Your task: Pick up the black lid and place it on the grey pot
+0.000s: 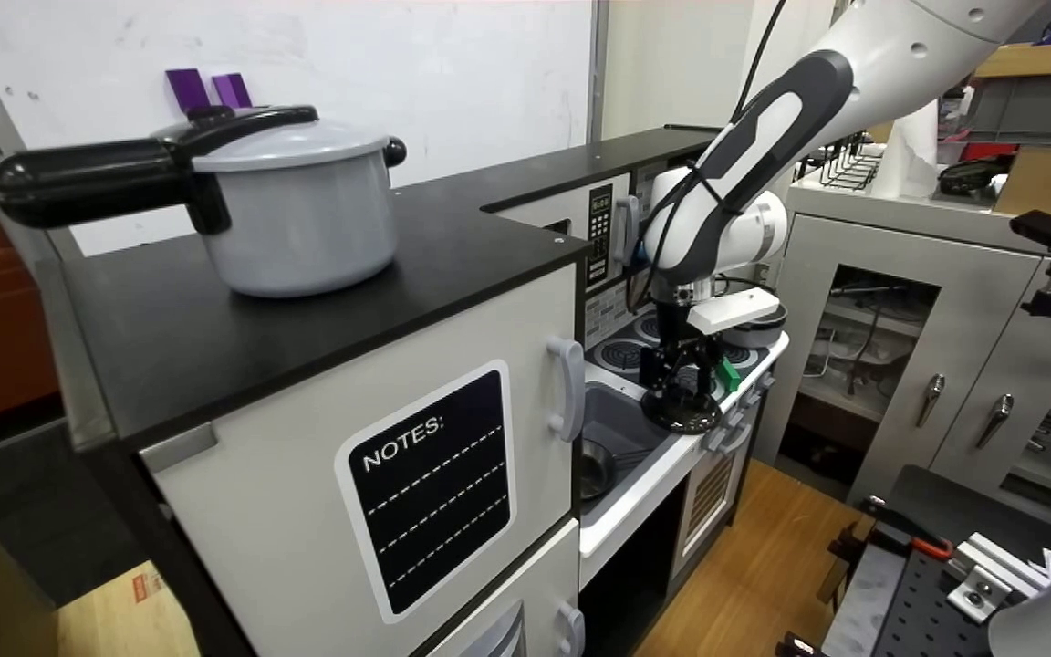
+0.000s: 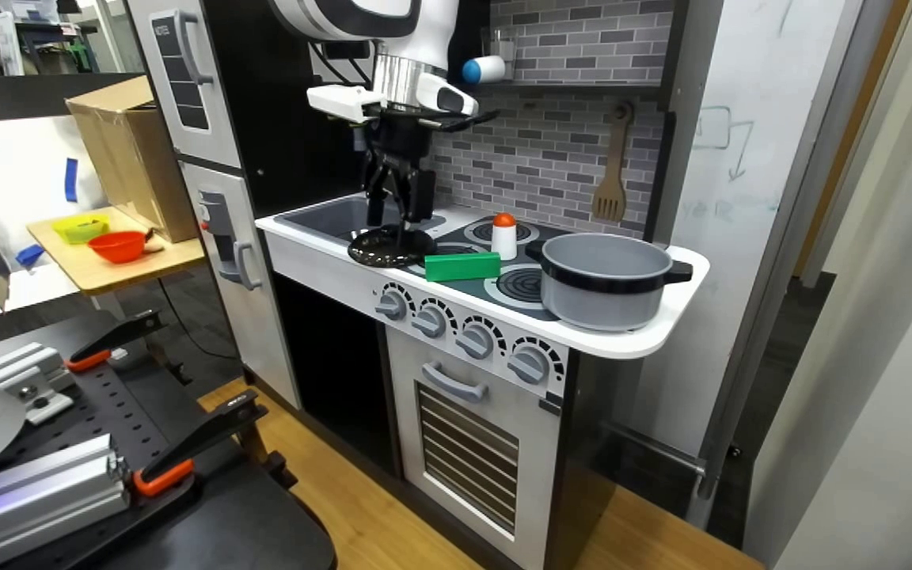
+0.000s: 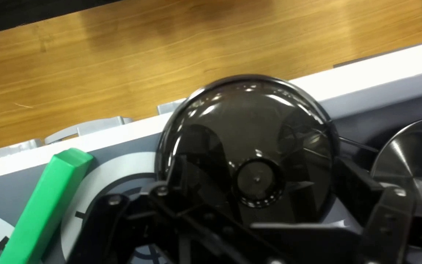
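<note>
Black lid [image 3: 247, 141] is seen right under the gripper [image 3: 258, 168], overlapping sink [image 3: 398, 95] and burner [image 3: 117, 174] in wrist view; fingers [image 3: 357, 189] spread wide, knob [image 3: 258, 179] roughly between, contact unclear; closing is probably needed.

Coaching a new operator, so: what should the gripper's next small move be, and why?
Probably ease the open gripper slightly lower over the knob, before closing. The wrist view puts the knob between the spread fingers, while in both exterior views they look just above the lid; contact is hard to judge.

the hand [image 2: 400, 210] points downward, spread wide
</note>
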You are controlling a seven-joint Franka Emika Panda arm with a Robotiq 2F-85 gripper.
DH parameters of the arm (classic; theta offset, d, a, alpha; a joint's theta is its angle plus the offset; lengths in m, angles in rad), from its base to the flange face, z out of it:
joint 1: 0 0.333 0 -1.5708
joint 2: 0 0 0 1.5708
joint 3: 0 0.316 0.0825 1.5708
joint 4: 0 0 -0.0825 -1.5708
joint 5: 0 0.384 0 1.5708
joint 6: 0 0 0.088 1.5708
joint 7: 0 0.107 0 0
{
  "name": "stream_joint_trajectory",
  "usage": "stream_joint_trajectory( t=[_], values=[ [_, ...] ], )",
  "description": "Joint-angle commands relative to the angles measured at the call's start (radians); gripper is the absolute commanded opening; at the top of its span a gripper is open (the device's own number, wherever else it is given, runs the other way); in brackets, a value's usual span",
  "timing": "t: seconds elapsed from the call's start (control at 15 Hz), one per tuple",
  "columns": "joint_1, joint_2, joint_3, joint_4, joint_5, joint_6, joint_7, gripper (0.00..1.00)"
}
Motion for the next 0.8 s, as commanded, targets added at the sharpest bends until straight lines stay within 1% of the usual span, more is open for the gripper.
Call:
stream_joint_trajectory(
  t=[0.0,0.07,0.13,0.2,0.27,0.33,0.6,0.73],
  values=[
    [0.003,0.022,0.006,0.025,-0.029,0.009,0.017,1.00],
    [0.003,0.024,0.006,0.028,-0.033,0.009,0.017,1.00],
    [0.003,0.024,0.006,0.028,-0.036,0.008,0.015,0.94],
    [0.002,0.024,0.007,0.027,-0.036,0.008,0.013,0.79],
    [0.001,0.023,0.007,0.029,-0.036,0.006,0.012,0.71],
    [0.000,0.023,0.006,0.029,-0.035,0.006,0.011,0.69],
    [-0.005,0.016,0.002,0.032,-0.042,0.005,0.009,0.42],
    [-0.006,0.014,-0.001,0.031,-0.045,0.002,0.010,0.34]
  ],
)
